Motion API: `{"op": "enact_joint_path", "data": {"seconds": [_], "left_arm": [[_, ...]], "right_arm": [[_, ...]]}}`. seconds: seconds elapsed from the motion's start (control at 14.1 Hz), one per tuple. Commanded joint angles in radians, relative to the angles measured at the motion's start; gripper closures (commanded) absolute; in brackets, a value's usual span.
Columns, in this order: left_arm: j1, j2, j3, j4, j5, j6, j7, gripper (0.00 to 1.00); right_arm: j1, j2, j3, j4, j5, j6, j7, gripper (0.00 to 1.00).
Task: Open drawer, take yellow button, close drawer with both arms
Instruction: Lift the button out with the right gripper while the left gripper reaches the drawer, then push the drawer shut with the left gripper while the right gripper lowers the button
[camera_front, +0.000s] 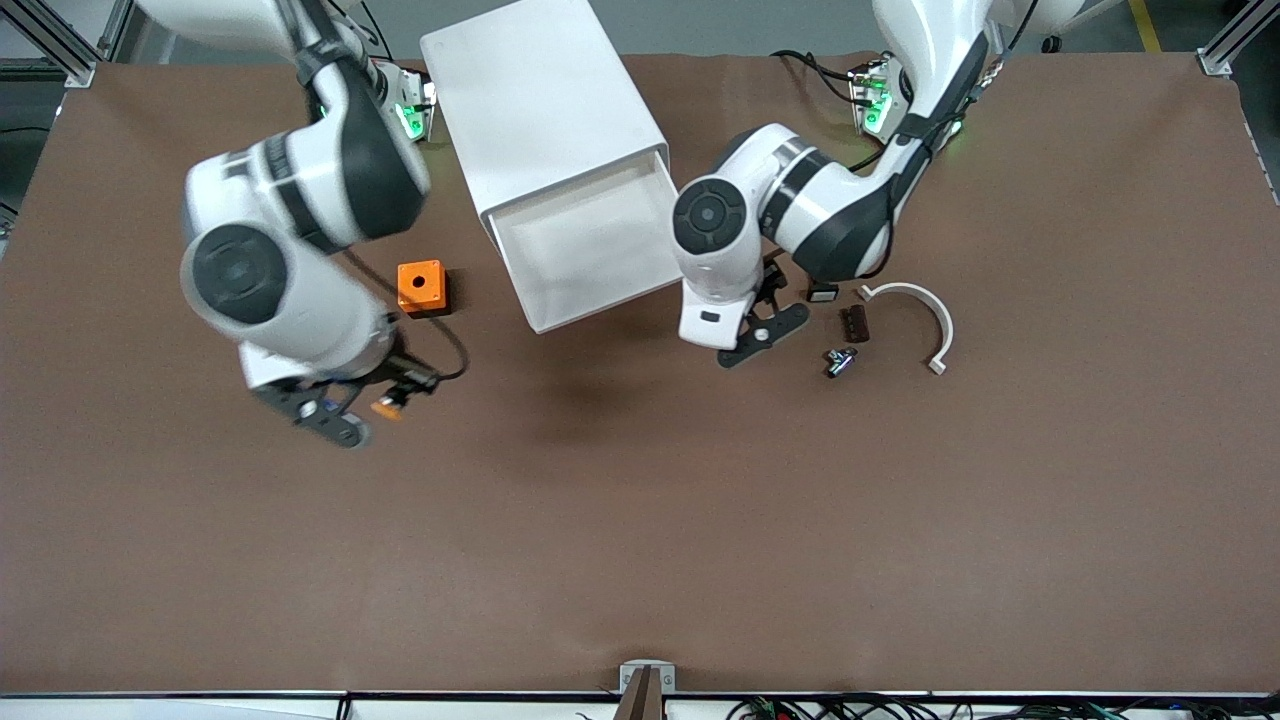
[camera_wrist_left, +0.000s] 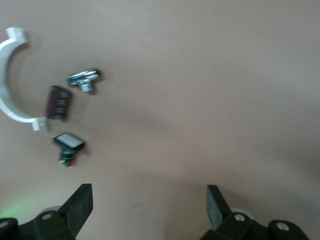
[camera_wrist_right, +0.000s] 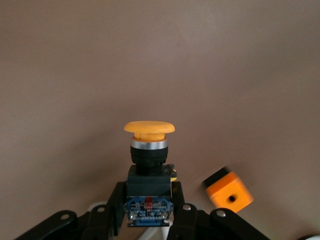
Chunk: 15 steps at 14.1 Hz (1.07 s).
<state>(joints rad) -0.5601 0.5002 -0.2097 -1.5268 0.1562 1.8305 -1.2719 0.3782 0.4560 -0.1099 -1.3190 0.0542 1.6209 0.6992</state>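
Brown table (camera_front: 640, 520) carries a white cabinet (camera_front: 545, 110) near the robot bases, its top drawer (camera_front: 590, 245) pulled out toward the front camera and showing a bare white tray. Right gripper (camera_wrist_right: 150, 210) hangs over the table nearer the camera than the cabinet, toward the right arm's end, fingers pinching the black body of the button (camera_wrist_right: 149, 145); orange cap points away from the wrist. Orange cube (camera_front: 420, 288) with a round hole lies on the table between that gripper and the cabinet, just beside the drawer. Left gripper (camera_wrist_left: 150, 205) hovers over the table just beside the drawer, toward the left arm's end, fingers spread and holding nothing. Near it lie a small black part with a white face (camera_wrist_left: 69, 144), a dark brown block (camera_wrist_left: 59, 102), a metal fitting (camera_wrist_left: 84, 80) and a white curved clip (camera_wrist_left: 10, 85).
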Motion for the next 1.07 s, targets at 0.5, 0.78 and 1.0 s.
{"op": "enact_joint_path", "data": {"seconds": [0.5,0.78,1.0], "left_arm": [[-0.136,0.024,0.003,0.019,0.04,0.141,0.026,0.0],[-0.181,0.024,0.001,0.01,0.026,0.118,0.002,0.0],[-0.191,0.023,-0.026,-0.003,0.02,0.113,-0.078,0.0]], "right_arm": [[-0.47,0.018,0.019,-0.356,-0.103,0.535,-0.752,1.0],[-0.565,0.11,0.021,-0.381,-0.102,0.697,-0.88,1.0],[-0.59,0.173,0.022,-0.384,-0.1,0.755,-0.897,1.0]]}}
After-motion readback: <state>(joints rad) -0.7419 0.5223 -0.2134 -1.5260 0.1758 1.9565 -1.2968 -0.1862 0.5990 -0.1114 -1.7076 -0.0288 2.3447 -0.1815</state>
